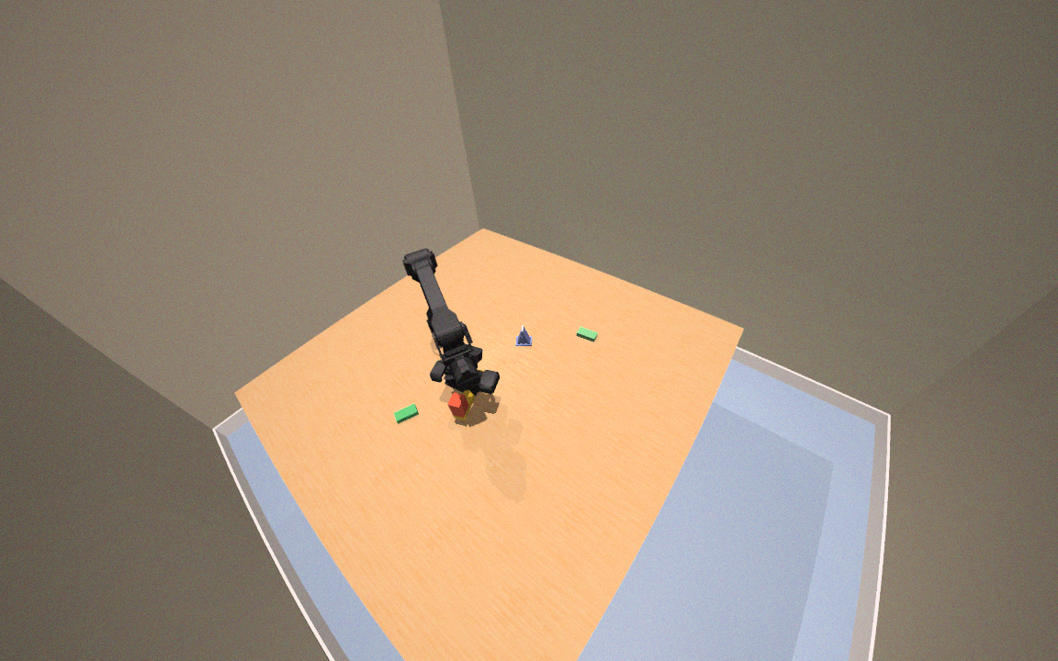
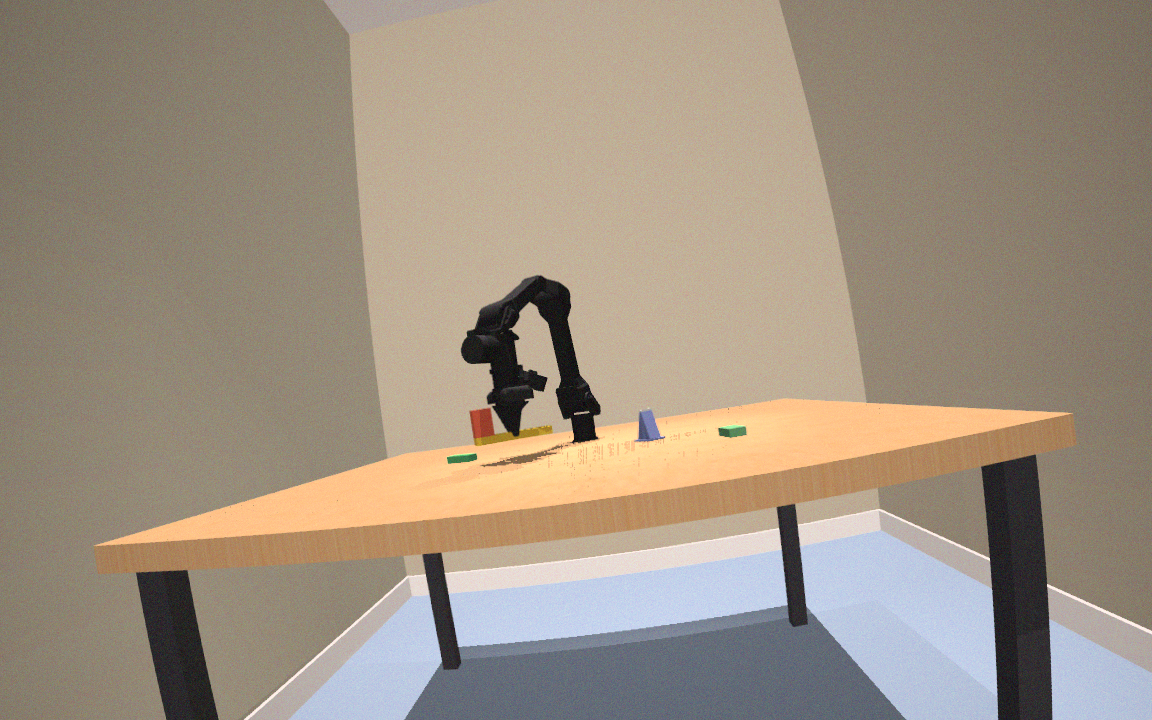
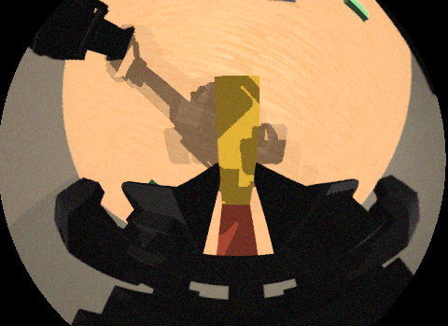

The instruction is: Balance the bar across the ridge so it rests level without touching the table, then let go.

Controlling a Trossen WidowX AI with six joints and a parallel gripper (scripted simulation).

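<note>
The bar (image 1: 471,401) (image 2: 526,435) (image 3: 237,115) is yellow, with a red block (image 1: 457,403) (image 2: 481,422) (image 3: 238,234) on one end. My gripper (image 1: 467,394) (image 2: 513,428) (image 3: 236,166) points straight down and is shut on the bar near the red block. It holds the bar a little above the table (image 1: 450,509) (image 2: 741,465), over its own shadow. The ridge (image 1: 523,336) (image 2: 648,425) is a small blue wedge that stands apart, to the right of the bar in the top and exterior views.
One flat green block (image 1: 406,413) (image 2: 461,457) lies left of the bar. Another green block (image 1: 586,333) (image 2: 731,430) (image 3: 357,7) lies beyond the ridge. The arm's base (image 2: 582,425) (image 3: 81,34) stands between the bar and the ridge in the exterior view.
</note>
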